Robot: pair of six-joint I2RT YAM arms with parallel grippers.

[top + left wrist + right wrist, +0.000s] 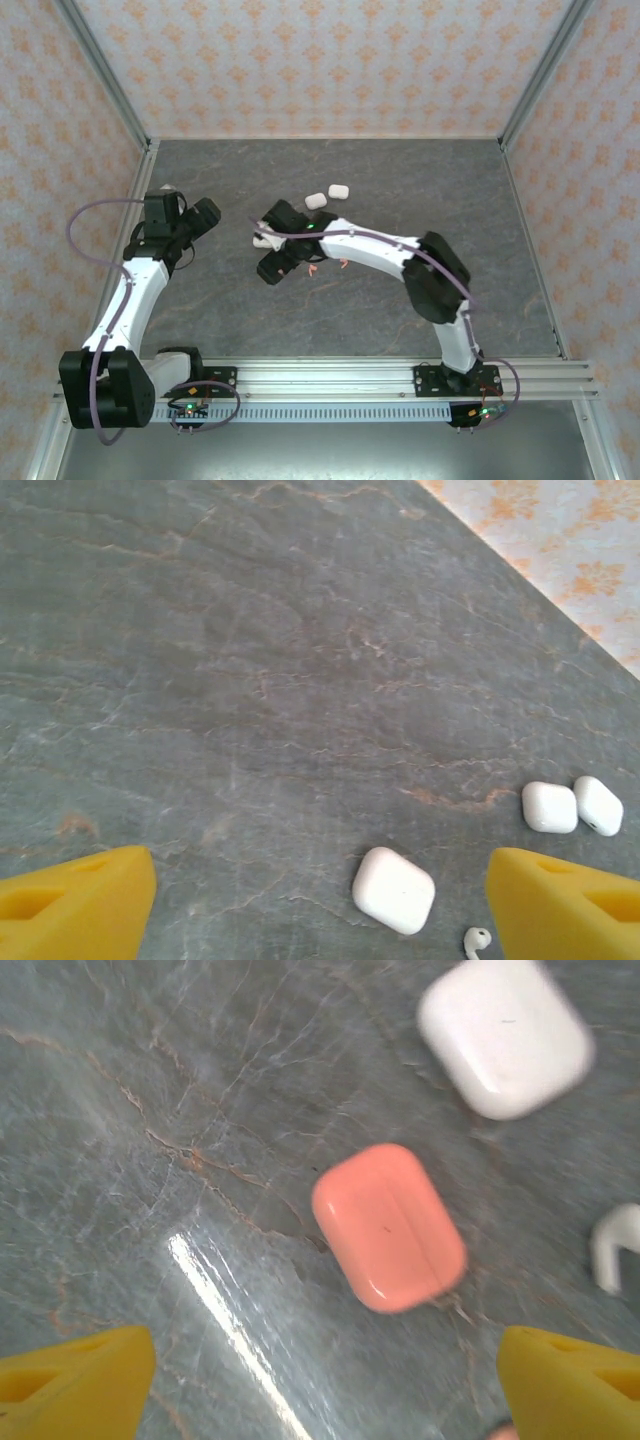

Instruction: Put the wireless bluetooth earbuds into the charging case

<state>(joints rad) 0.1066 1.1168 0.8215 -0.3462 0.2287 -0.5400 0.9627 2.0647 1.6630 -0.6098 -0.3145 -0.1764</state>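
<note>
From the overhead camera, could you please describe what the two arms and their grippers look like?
Both the left arm and right arm have white links with black joints and black bases. A thin purple cable loops along each. The left gripper and right gripper have blunt yellow fingers.

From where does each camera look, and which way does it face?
Top: above and behind left arm and right arm, facing down on the table; both show.
Left wrist: on the left arm, facing across the table at white cases; left fingers show.
Right wrist: on the right arm, facing down at a salmon case; right fingers show.
Shared: top and left wrist, the white cases.
</note>
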